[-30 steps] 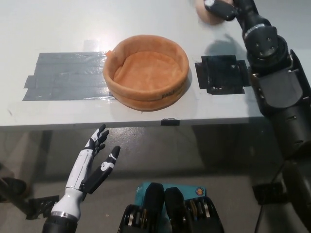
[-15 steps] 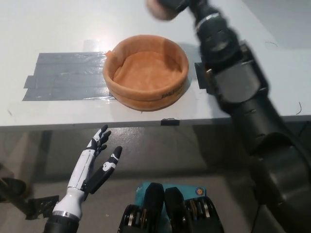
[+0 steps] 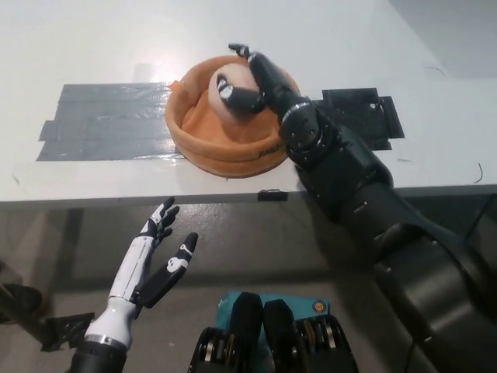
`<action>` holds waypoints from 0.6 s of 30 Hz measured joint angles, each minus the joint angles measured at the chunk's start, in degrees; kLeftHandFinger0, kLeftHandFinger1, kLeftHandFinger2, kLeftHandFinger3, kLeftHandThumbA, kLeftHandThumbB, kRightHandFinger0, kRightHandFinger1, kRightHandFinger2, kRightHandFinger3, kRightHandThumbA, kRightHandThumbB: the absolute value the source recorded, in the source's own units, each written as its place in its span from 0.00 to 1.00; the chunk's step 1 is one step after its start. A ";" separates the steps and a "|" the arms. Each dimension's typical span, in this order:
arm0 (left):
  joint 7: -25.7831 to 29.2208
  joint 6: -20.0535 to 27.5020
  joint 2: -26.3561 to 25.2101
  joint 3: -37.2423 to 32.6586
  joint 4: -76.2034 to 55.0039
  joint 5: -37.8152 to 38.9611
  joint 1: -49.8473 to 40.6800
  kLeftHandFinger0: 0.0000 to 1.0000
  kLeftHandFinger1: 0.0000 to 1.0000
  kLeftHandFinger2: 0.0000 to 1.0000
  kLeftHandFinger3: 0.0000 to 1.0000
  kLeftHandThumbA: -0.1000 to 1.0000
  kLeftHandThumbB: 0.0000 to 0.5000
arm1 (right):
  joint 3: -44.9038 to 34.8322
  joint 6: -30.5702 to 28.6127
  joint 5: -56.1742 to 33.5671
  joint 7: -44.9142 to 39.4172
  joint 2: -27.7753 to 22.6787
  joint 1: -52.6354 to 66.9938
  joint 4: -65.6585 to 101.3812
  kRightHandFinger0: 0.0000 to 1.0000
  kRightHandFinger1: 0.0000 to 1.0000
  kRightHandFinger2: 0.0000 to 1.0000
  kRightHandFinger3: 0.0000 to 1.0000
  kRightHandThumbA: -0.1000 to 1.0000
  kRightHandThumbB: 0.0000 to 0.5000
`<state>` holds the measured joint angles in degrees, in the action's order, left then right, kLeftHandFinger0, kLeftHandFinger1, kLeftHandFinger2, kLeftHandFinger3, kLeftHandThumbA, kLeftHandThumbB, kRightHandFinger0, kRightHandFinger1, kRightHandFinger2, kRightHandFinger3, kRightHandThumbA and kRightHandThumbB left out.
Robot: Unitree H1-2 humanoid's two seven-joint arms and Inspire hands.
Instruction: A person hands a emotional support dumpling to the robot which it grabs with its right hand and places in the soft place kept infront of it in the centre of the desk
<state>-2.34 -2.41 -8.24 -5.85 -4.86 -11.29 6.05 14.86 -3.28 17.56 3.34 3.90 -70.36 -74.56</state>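
The black right hand (image 3: pixel 250 78) was closed around the pale dumpling (image 3: pixel 227 99) inside the orange cushion bowl (image 3: pixel 203 140), near its far rim. The white left hand (image 3: pixel 155 260) hung below the desk (image 3: pixel 93 31) edge, fingers spread, empty.

Your black right hand (image 3: pixel 250 80) was up at the far edge of the desk. You swung it down, and now it holds the dumpling (image 3: pixel 227 99) inside the soft orange bowl (image 3: pixel 225 148).

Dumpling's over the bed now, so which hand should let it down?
Right. The right hand already holds the dumpling inside the orange bed; the left hand hangs open below the desk edge.
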 measured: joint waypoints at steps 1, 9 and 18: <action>-0.05 -0.03 0.00 0.00 -0.01 0.00 0.04 1.00 1.00 1.00 1.00 0.76 0.00 | 0.43 0.00 0.03 -0.71 -0.27 0.00 -0.10 1.00 1.00 1.00 1.00 0.72 0.77; -0.27 -0.04 -0.01 0.00 0.00 -0.15 0.60 1.00 1.00 1.00 1.00 0.77 0.00 | 2.23 -0.17 0.05 -4.47 -1.98 0.04 1.13 1.00 1.00 1.00 1.00 0.94 0.91; -0.39 -0.21 0.01 0.03 0.05 -0.17 0.58 1.00 1.00 1.00 1.00 0.76 0.00 | 1.70 -0.34 0.02 -4.69 -4.29 1.89 17.79 1.00 1.00 1.00 1.00 0.92 0.83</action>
<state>-2.73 -2.62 -8.23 -5.82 -4.82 -11.46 6.63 16.56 -3.62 17.58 -1.35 -0.39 -68.46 -56.76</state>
